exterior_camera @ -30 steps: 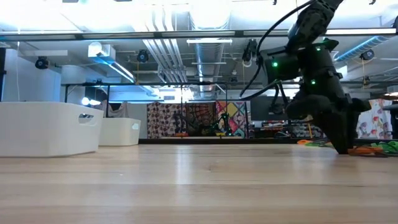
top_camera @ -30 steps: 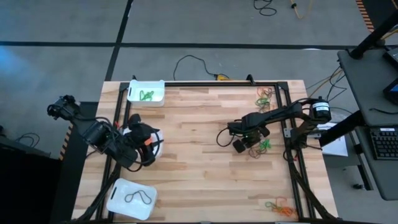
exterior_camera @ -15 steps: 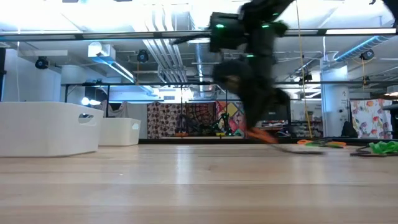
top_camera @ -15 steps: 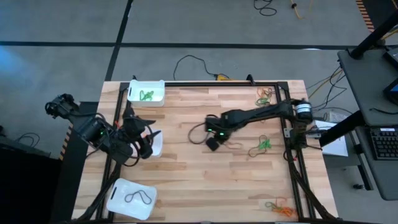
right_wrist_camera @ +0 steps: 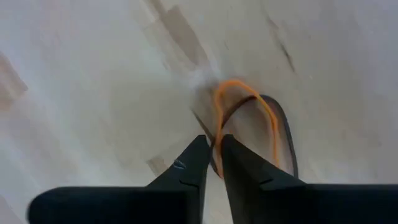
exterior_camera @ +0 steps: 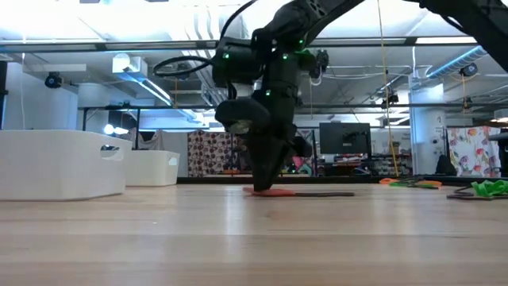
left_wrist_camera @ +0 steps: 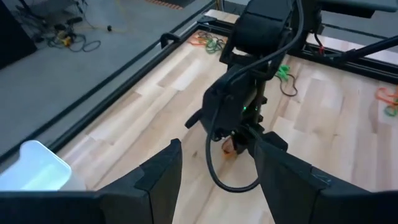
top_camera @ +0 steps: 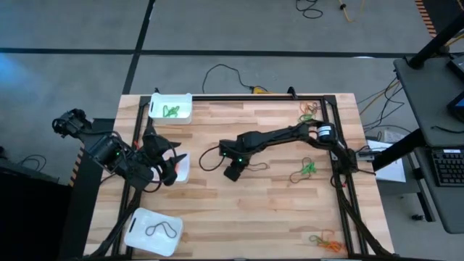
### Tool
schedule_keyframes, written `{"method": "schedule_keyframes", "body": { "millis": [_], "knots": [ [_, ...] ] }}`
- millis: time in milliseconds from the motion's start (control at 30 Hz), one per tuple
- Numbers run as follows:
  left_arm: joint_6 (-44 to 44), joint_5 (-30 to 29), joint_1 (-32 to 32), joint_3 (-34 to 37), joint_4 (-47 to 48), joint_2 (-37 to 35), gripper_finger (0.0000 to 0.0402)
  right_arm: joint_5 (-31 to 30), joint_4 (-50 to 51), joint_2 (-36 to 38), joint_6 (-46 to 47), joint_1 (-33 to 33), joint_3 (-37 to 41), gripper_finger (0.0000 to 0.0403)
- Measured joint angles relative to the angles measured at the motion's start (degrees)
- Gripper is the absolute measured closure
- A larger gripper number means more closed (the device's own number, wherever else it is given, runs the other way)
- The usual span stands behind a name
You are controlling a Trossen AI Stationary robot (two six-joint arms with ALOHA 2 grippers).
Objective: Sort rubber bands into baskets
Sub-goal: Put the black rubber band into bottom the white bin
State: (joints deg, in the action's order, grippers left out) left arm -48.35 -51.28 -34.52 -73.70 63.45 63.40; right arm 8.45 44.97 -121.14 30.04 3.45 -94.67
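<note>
My right gripper [top_camera: 233,172] reaches over the middle of the table, shut on an orange rubber band [right_wrist_camera: 245,106]. A dark loop [right_wrist_camera: 283,134] lies next to the band; whether it is a black band or a shadow, I cannot tell. My left gripper [top_camera: 174,163] hovers open at the table's left, over a white basket [top_camera: 184,168] that it mostly hides. Another basket [top_camera: 171,107] at the far left holds green bands. A third [top_camera: 152,232] at the near left holds a black band. My right gripper pinches one side of the orange band's loop [right_wrist_camera: 217,138] between its two fingertips. The fingers slant steeply down from above. The loop lies slack on the table's surface.
Loose orange and green bands lie at the right: near the far corner [top_camera: 309,110], by the right rail [top_camera: 304,170] and at the near right corner [top_camera: 324,241]. A black frame [top_camera: 335,145] runs along the table's edges. Bare wood lies between my two grippers.
My right gripper has swept from the band pile by the right rail toward the table's left, to the middle, rolling as it went. It has brought the orange band along with it.
</note>
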Motion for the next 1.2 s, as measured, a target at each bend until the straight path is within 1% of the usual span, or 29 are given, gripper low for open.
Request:
{"method": "schedule_keyframes", "body": {
  "millis": [167,400,500,600,733,900,1067,1200],
  "knots": [
    [-0.95,0.32,-0.33,0.01,-0.07,0.02,0.0216,0.01,0.29,0.28,-1.22,1.08,0.23,0.0344],
    [-1.05,0.40,-0.33,0.03,-0.14,0.28,0.0216,0.60,0.10,0.22,-3.08,1.87,0.38,0.0359],
    [-1.05,0.41,-0.33,0.03,-0.14,0.28,0.0216,0.58,0.01,0.24,-5.76,1.19,0.31,0.0361],
    [-1.05,0.41,-0.33,0.03,-0.14,0.28,0.0216,0.46,-0.35,0.26,-9.70,0.75,-0.42,0.0354],
    [-1.05,0.41,-0.33,0.03,-0.12,0.28,0.0216,-2.81,-0.31,0.28,-15.02,-0.04,-2.06,0.0336],
    [-1.12,0.41,-0.33,0.53,-0.23,0.28,0.0216,-7.05,-0.57,0.28,-21.68,-0.98,-4.08,0.0291],
    [-2.47,0.50,-0.34,1.98,-0.36,0.28,0.0216,-7.07,-2.64,0.28,-25.94,-0.67,-2.05,0.0255],
    [-3.52,3.26,-0.60,2.59,-0.33,0.28,0.0216,-7.13,-5.23,0.17,-26.01,-0.04,0.01,0.0249]
  ]
}}
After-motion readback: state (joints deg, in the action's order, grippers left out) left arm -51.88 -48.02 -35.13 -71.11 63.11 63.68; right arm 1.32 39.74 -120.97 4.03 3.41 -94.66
